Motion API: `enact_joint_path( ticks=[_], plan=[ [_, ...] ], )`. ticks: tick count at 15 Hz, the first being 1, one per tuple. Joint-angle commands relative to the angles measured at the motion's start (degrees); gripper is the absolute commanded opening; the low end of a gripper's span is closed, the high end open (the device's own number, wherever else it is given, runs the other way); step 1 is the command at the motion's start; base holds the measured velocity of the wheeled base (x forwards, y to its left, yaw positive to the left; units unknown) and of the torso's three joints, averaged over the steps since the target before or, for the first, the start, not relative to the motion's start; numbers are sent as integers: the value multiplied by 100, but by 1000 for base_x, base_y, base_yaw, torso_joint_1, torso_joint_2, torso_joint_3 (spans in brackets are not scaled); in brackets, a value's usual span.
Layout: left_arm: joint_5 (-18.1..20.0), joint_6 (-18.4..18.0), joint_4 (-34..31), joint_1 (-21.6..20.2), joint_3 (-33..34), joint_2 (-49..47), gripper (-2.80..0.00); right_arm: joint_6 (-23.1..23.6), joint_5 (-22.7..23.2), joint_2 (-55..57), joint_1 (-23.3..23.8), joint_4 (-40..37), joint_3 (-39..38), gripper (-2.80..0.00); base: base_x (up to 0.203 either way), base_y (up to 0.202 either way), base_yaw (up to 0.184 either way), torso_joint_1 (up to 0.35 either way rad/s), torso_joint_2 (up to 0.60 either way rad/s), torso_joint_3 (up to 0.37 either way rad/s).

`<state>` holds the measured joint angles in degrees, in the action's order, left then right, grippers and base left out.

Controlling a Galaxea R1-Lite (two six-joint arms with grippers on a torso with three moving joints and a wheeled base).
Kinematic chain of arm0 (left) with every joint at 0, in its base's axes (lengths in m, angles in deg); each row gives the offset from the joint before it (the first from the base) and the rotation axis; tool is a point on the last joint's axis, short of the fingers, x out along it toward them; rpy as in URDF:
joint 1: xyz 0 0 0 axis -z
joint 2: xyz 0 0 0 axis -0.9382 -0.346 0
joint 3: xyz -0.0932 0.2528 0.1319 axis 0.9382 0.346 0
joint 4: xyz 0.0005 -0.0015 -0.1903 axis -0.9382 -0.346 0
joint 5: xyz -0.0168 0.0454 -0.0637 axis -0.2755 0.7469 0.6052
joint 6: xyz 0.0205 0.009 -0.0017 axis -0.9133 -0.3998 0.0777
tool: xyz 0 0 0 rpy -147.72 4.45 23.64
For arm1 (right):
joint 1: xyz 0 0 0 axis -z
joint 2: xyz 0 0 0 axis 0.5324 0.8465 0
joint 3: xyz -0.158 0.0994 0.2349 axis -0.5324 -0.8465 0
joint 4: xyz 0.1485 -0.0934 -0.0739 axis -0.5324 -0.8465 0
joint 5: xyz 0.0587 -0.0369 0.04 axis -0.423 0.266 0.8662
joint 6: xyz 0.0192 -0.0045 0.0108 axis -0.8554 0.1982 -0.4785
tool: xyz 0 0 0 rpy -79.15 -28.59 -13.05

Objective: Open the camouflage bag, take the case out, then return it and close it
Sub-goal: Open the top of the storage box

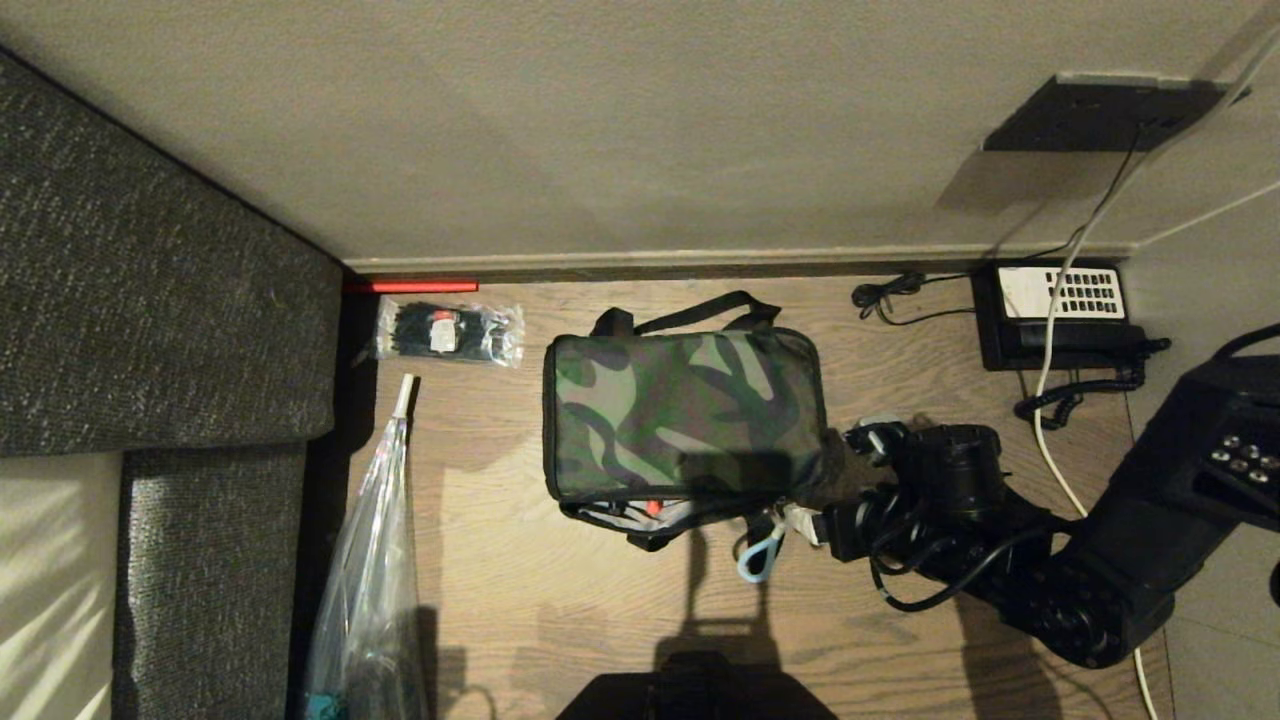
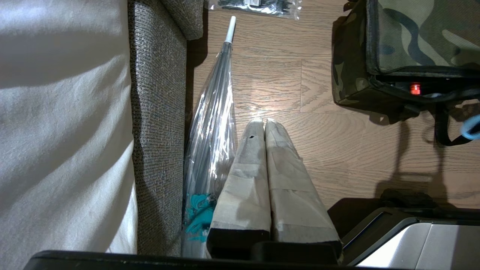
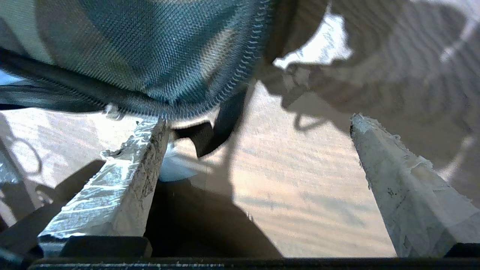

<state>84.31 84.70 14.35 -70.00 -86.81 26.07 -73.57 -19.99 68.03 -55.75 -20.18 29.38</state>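
One camouflage bag point(image 1: 685, 415), lid down, contents hidden.

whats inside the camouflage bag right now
Mostly hidden: the camouflage bag has its lid down. Through the gap along its near edge only a small red spot and dark shapes show, so the contents cannot be identified.

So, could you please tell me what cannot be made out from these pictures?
- The case: no view shows it; the green, brown and black camouflage fabric bag hides its own interior.
- The bag's zip: the head view shows a gap along the near edge, but the right arm covers the corner.
- The clear plastic umbrella: the frame edge cuts off its handle.
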Motion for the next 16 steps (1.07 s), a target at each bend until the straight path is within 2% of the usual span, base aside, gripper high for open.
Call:
enact_joint_path(
  ticks=[1, 4, 7, 8, 11, 13, 16],
  plan=[
    [1, 0, 0, -2, 10, 5, -280, -17, 27, -508, 5, -306, -206, 0, 0, 0, 0, 0, 0, 0],
    [1, -6, 0, -2, 10, 10, -280, -62, 65, -758, -268, -661, -390, 0, 0, 0, 0, 0, 0, 0],
    [1, 3, 0, -2, 18, 6, -280, -976, 124, -579, -633, -689, -349, 0, 0, 0, 0, 0, 0, 0],
    [1, -4, 0, -2, 18, 11, -280, -1108, 305, -481, -660, -675, -346, 0, 0, 0, 0, 0, 0, 0],
    [1, 1, 0, -2, 18, 11, -280, -1024, 470, -38, -661, -585, -264, 0, 0, 0, 0, 0, 0, 0],
    [1, 3, 0, -2, 9, 11, -280, -579, 454, 271, -649, -510, -164, 0, 0, 0, 0, 0, 0, 0],
    [1, -3, 0, -2, 9, 10, -280, -418, 420, 617, -561, -23, 140, 0, 0, 0, 0, 0, 0, 0]
  ],
)
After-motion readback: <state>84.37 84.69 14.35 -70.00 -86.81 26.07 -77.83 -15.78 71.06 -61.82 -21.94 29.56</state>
